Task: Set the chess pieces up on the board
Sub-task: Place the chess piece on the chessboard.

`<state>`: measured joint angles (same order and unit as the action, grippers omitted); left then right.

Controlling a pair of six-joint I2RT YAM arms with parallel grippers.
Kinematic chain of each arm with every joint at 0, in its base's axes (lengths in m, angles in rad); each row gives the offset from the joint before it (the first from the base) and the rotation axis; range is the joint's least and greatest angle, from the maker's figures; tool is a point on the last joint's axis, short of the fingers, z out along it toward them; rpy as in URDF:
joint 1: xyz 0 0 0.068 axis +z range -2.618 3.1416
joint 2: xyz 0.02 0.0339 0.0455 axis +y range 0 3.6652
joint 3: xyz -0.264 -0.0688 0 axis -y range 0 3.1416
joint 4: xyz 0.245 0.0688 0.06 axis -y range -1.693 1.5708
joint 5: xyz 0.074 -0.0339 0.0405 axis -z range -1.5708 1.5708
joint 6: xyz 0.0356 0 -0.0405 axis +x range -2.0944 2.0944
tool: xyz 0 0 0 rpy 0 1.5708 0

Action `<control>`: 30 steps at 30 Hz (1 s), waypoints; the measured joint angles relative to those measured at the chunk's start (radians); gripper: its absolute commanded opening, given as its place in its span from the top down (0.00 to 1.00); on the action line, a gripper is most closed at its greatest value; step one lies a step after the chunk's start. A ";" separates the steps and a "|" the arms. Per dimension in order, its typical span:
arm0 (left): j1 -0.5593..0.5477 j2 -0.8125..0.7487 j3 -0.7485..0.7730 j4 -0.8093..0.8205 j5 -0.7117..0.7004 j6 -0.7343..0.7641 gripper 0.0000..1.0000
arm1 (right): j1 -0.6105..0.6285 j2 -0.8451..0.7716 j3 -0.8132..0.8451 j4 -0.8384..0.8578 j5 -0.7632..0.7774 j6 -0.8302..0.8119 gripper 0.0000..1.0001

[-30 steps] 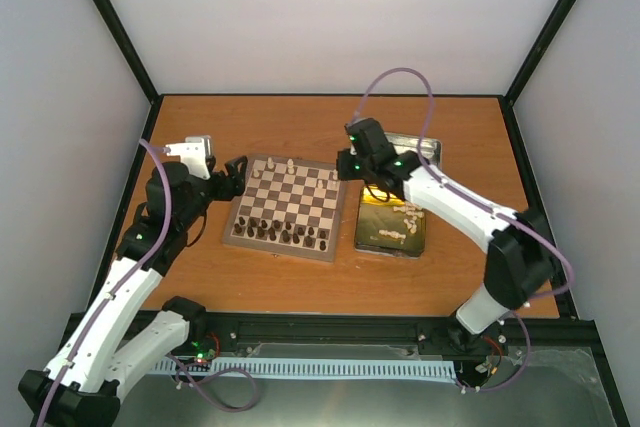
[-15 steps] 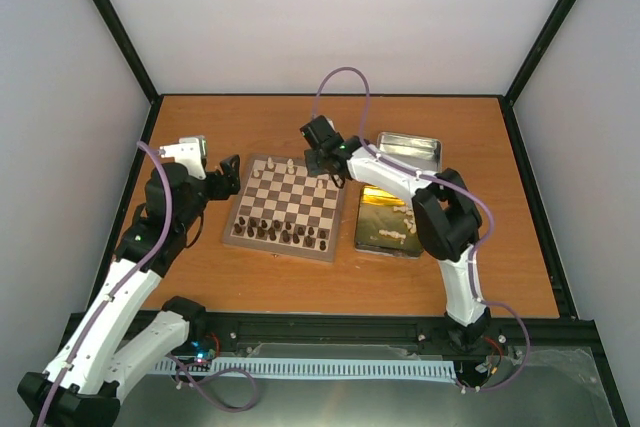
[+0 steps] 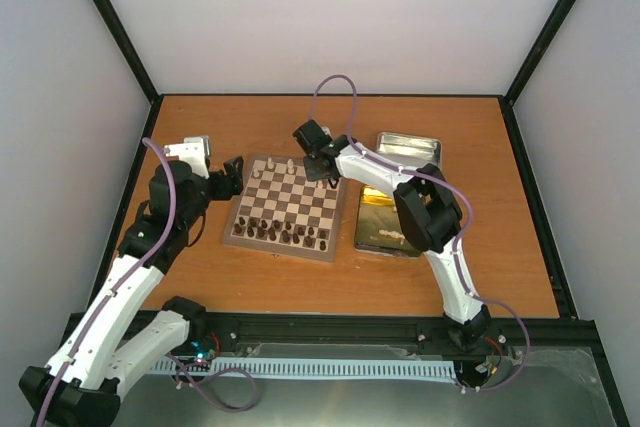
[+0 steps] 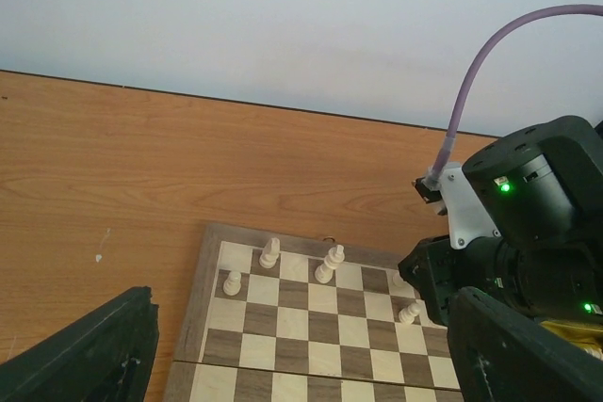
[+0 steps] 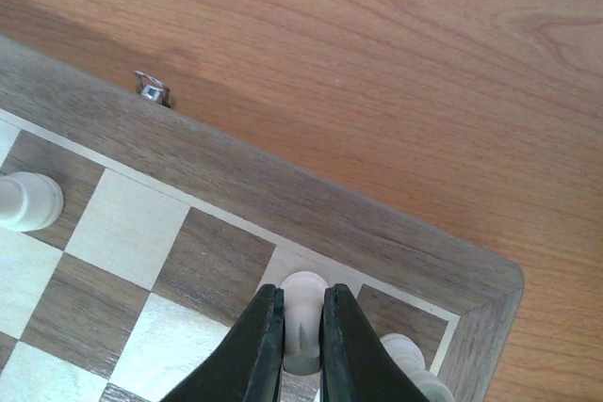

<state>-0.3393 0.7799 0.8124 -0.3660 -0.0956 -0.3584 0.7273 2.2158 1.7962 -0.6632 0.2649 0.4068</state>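
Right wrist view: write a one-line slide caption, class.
Right hand shut on a cream chess piece near the board corner.

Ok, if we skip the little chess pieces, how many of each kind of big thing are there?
Arms: 2
Board: 1
Gold tin: 1
Silver lid: 1
Total: 5

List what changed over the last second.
The right gripper swung left from near the gold tin to the board's far right corner. Its jaws are shut on a cream chess piece at the back row. The left gripper, jaws open, stayed at the board's left edge.
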 measured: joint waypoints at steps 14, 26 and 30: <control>0.000 0.005 0.000 -0.002 0.000 0.002 0.15 | 0.000 0.013 0.030 -0.049 -0.014 0.013 0.83; 0.000 0.010 0.000 -0.002 -0.001 0.002 0.15 | 0.000 0.013 0.070 -0.064 -0.014 0.026 0.67; 0.000 0.014 0.000 -0.002 -0.001 0.002 0.15 | 0.000 0.012 0.098 -0.063 -0.014 0.027 0.66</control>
<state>-0.3393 0.7940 0.8124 -0.3683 -0.0963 -0.3569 0.7273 2.2280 1.8938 -0.7258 0.2512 0.4339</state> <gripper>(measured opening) 0.850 0.338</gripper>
